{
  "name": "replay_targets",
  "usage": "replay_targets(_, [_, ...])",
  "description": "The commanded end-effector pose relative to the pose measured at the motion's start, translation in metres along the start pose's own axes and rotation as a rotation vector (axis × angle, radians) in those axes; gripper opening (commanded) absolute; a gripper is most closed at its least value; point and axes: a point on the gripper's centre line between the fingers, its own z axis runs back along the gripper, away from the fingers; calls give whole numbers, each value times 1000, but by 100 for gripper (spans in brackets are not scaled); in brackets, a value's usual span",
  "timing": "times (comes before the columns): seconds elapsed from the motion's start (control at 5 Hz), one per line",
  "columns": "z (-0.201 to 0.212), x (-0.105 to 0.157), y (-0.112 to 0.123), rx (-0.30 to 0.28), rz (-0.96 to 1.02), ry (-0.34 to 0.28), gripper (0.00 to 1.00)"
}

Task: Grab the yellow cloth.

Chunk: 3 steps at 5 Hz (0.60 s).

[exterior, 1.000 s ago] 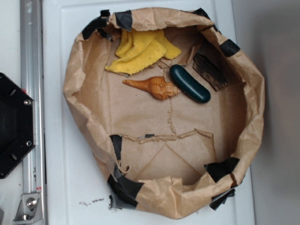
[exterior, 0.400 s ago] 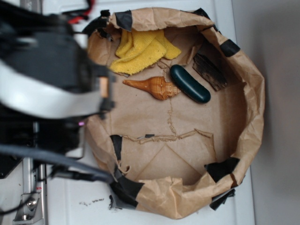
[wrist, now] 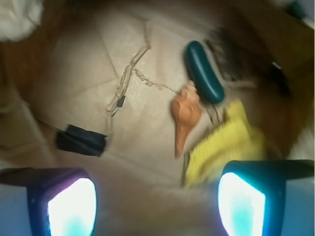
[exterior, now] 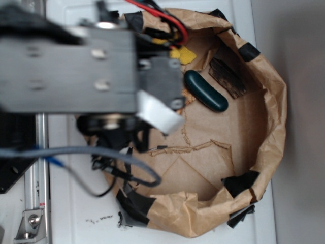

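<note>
In the exterior view, a crumpled brown paper enclosure (exterior: 274, 101) with an upturned rim is seen on a white tabletop (exterior: 76, 208); black tape patches (exterior: 238, 183) are fixed along its rim. A grey wall or panel (exterior: 299, 122) is seen to the right of the table, and a metal rail (exterior: 35, 193) runs down the left edge. Much of the left and upper part of the enclosure is covered by the blurred arm (exterior: 71, 71), from which red and grey cables trail. Only a small corner of the yellow cloth (exterior: 185, 55) is exposed, at the far side of the paper floor beside the arm's edge. A dark green oblong object (exterior: 205, 91) lies just right of it, and a dark brown block (exterior: 227, 77) rests near the paper wall beyond.

In the wrist view — heavily blurred — the paper floor (wrist: 83, 73) is shown creased, with a torn seam and a black tape piece (wrist: 81, 140). The gripper (wrist: 156, 204) is seen with its two fingers set wide apart at the bottom corners, and nothing is held between them. The yellow cloth (wrist: 224, 145) lies just above the right finger (wrist: 243, 201), apart from it as far as can be judged. An orange-brown spiral shell (wrist: 185, 115) lies beside the cloth — whether touching cannot be told — with the green object (wrist: 203, 71) next to the shell's wide end.
</note>
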Motion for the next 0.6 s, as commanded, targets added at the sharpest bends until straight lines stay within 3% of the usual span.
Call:
replay_targets(0.0, [-11, 28, 23, 2, -138, 0, 100])
replay_targets(0.2, [-18, 34, 25, 8, -183, 39, 100])
replay_targets(0.4, [-71, 29, 38, 71, -285, 192, 100])
